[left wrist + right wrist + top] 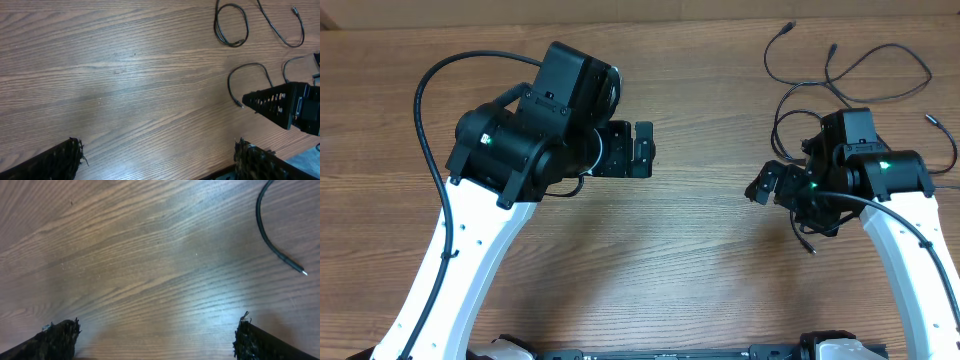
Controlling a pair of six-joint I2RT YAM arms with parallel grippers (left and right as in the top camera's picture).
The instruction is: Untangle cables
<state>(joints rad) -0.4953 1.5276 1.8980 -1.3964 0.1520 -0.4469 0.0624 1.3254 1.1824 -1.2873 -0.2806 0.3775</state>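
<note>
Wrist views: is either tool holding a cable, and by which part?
Nothing is held. The left tool and right tool are open over the table; a cable end lies loose.

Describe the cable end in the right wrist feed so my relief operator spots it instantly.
The wooden table fills the right wrist view; look to its upper right corner. A thin black cable curves down from the top edge there into a slightly thicker plug. It is the only cord in that view, and its tip is silvery-white.
</note>
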